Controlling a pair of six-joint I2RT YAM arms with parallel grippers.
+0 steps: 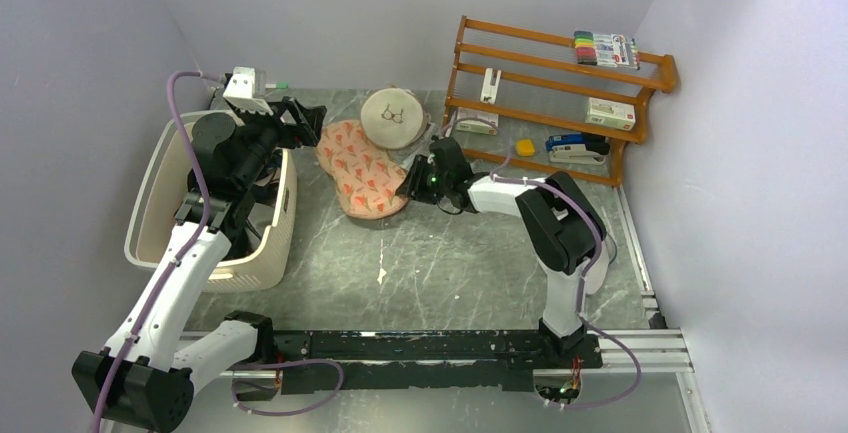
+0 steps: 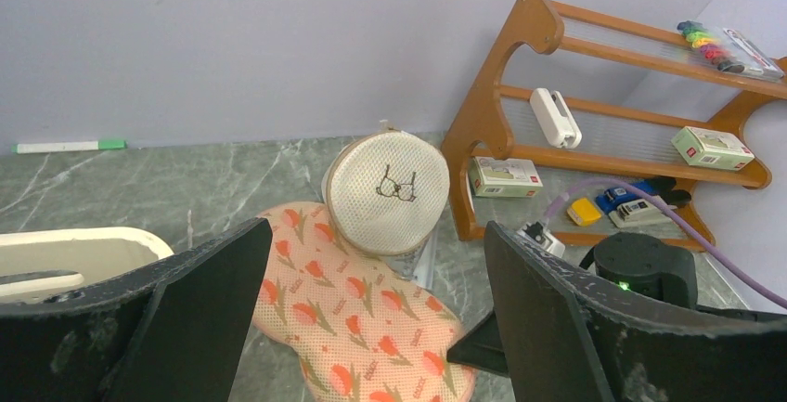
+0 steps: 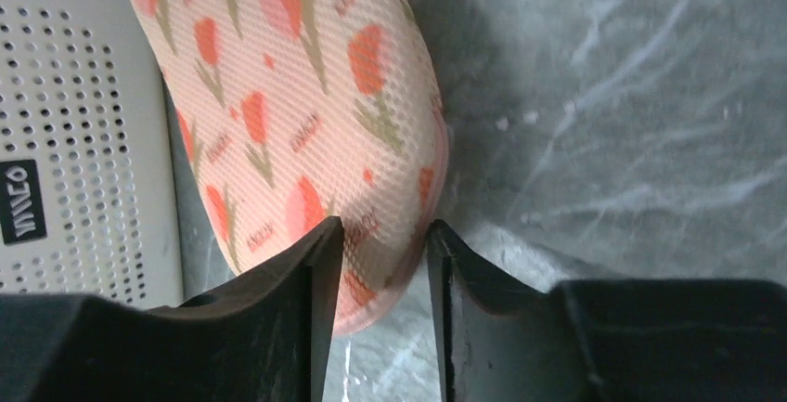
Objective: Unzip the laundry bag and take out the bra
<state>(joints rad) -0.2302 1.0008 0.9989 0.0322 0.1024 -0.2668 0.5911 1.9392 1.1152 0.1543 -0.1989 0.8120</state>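
Note:
The laundry bag (image 1: 362,173) is a peach-pink floral pouch lying flat on the grey table. It also shows in the left wrist view (image 2: 357,314) and the right wrist view (image 3: 306,96). My right gripper (image 1: 408,185) is at the bag's near-right end. In the right wrist view (image 3: 383,230) its two fingers are closed on the bag's rounded edge, with fabric filling the gap. My left gripper (image 1: 308,125) is open and empty, held above the bag's far-left end, and it also shows in its own view (image 2: 376,230). The bra and the zip are hidden.
A white round mesh pouch (image 1: 391,117) with a glasses print leans at the bag's far end. A cream slatted basket (image 1: 160,168) stands on the left under my left arm. A wooden rack (image 1: 560,83) with small items stands at the back right.

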